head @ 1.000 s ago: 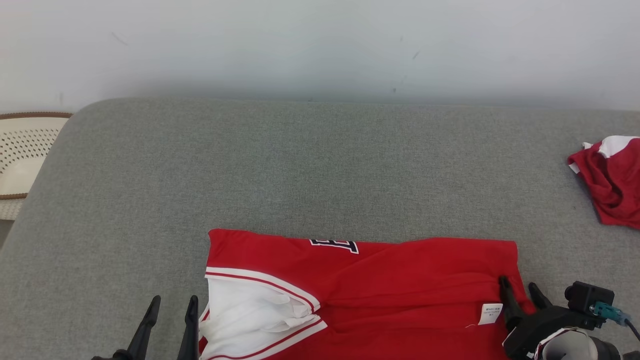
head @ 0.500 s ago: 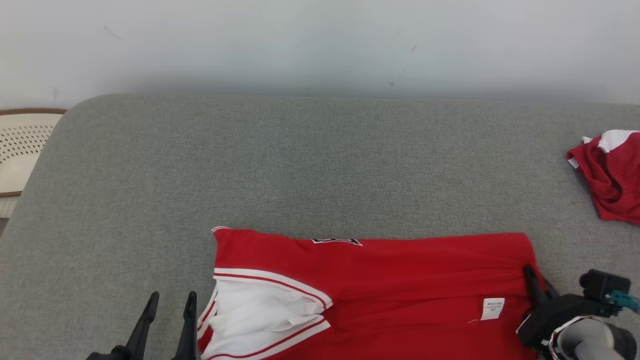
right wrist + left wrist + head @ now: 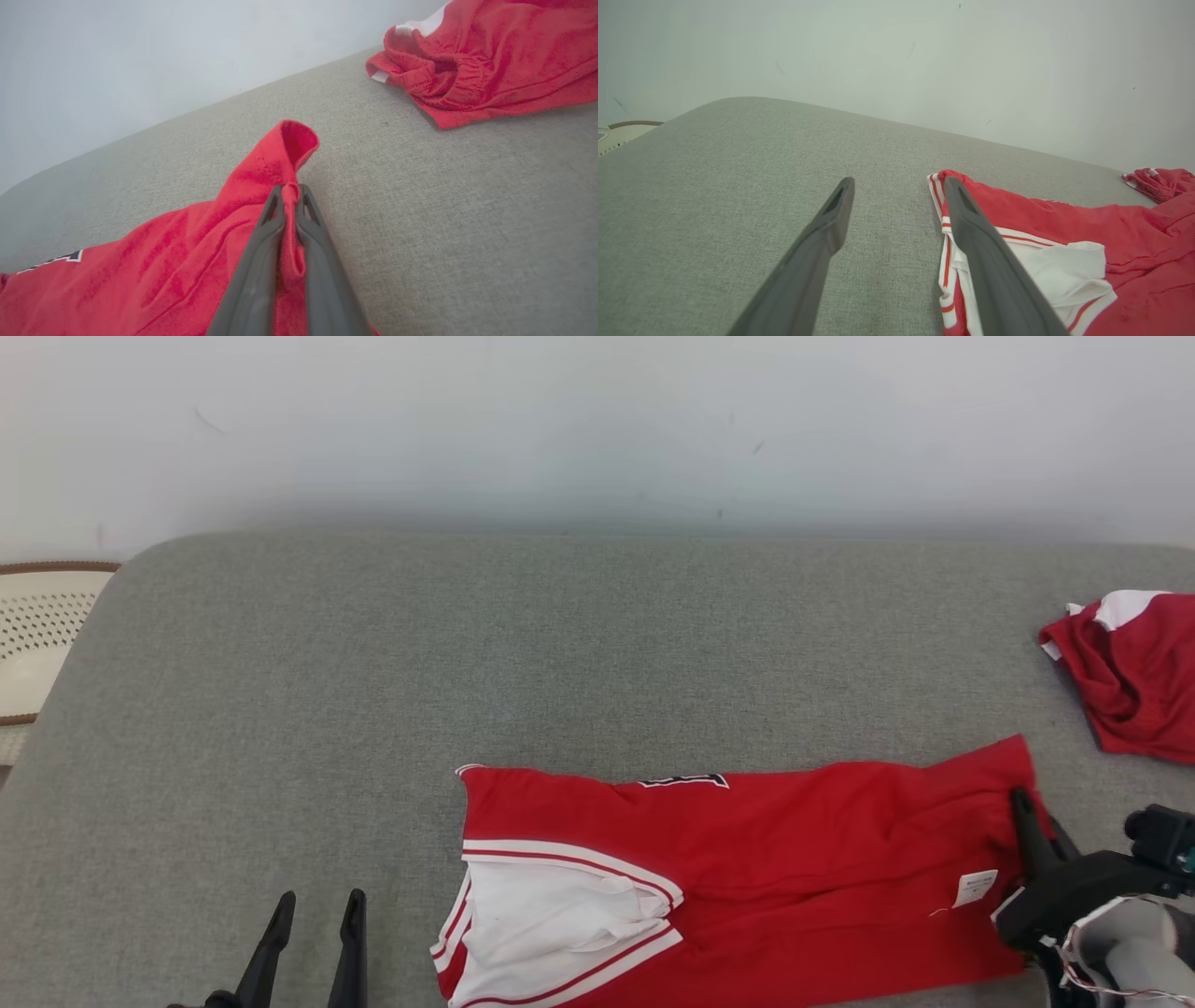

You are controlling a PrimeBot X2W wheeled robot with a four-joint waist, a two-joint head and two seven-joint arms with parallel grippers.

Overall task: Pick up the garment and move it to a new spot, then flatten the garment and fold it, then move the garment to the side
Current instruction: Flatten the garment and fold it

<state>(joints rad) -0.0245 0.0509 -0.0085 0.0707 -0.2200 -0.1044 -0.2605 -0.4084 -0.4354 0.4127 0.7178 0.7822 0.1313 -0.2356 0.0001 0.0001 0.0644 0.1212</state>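
Head view: the right gripper (image 3: 1030,807) is pinching the far right corner of the red garment (image 3: 794,859), with its fingers closed on a fold of cloth. In the right wrist view, the cloth is bunching between this gripper's fingertips and rising in a small loop just past them. The garment is lying folded on the grey surface (image 3: 467,663), stretching from the right gripper toward the left gripper (image 3: 319,898). The left gripper is holding nothing, with its fingers fully apart. The garment's white-trimmed end is lying just beside its right finger. A second garment (image 3: 1130,681), also red, is lying beyond the right gripper, apart from it.
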